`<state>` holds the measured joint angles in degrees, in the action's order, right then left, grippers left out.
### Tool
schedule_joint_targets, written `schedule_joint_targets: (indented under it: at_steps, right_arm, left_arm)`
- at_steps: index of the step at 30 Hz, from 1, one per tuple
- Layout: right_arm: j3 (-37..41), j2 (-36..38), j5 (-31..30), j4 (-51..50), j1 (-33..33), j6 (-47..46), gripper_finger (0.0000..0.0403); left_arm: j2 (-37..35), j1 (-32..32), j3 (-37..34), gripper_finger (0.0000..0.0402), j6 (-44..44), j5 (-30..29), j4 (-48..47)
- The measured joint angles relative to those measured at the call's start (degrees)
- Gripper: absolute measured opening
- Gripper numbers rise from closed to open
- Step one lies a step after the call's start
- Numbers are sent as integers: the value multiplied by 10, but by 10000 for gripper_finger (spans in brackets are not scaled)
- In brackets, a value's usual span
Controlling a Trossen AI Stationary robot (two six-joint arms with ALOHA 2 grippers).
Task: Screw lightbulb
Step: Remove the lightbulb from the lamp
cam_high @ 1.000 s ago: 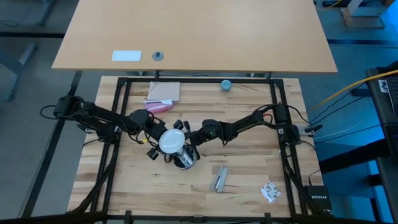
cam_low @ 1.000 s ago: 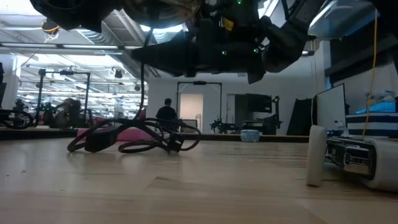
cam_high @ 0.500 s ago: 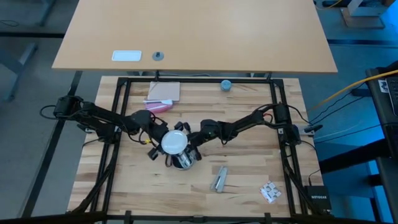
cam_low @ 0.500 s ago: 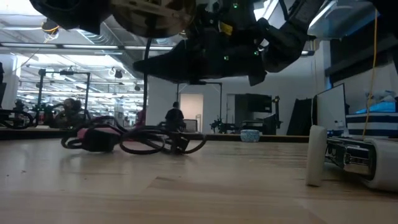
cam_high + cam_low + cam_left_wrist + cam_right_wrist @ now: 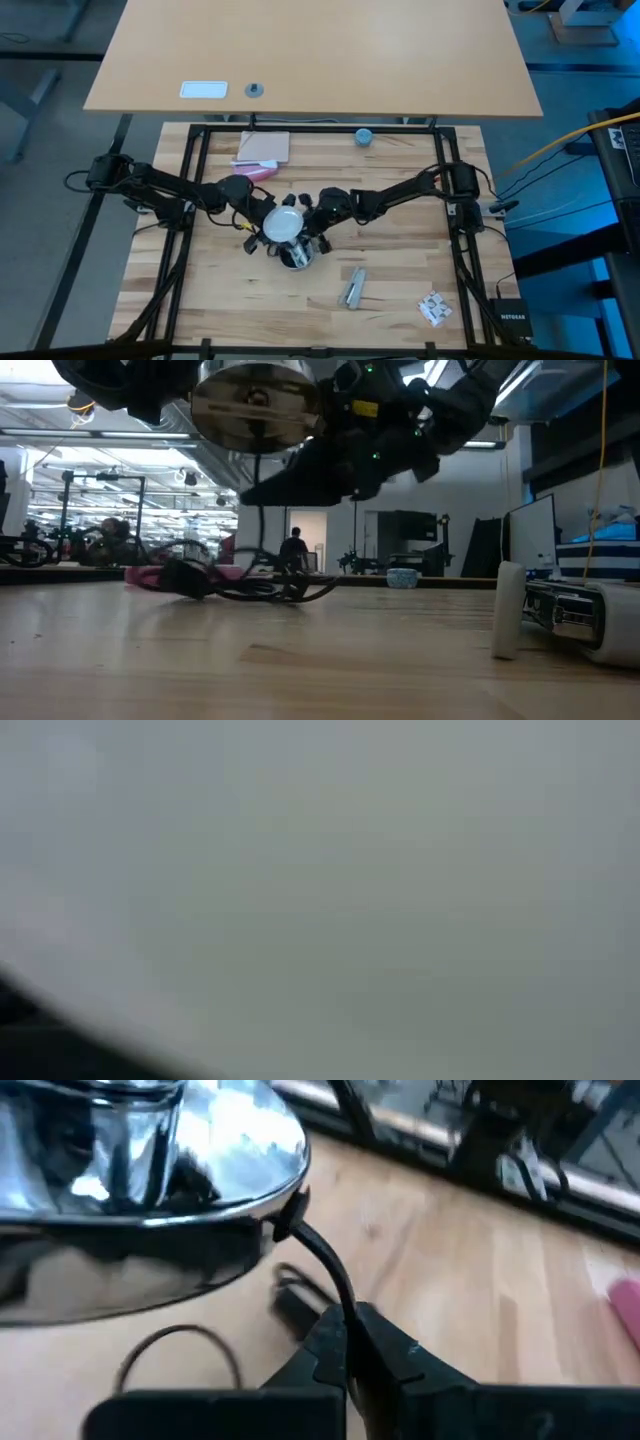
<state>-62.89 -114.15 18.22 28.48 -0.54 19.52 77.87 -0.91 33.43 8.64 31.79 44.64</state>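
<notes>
Pale wooden worktop (image 5: 400, 270) in a black frame, white frosted globe lightbulb (image 5: 283, 224) near its middle, the lamp stem beneath it pinched by the left gripper (image 5: 262, 222), right gripper (image 5: 350, 1342) pressed together on a thin black cable (image 5: 325, 1270) beside a shiny metal lamp base (image 5: 255, 405), lit workshop hall behind.

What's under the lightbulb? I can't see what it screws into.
Beneath the lightbulb a shiny metal lamp base hangs above the table. The bulb and grippers cover the socket, so it cannot be seen.
</notes>
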Motion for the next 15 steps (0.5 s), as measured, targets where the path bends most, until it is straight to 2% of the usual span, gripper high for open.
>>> schedule_joint_targets:
  at_steps: [7, 15]
  right_arm:
    - [-1, 63, -60, -163, 10, 60, 7]
    - [-1, 103, -95, -280, 7, 56, 7]
  left_arm:
    - [1, 16, 0, 149, -1, -5, -15]
    - [1, 39, 0, 146, -11, -5, -50]
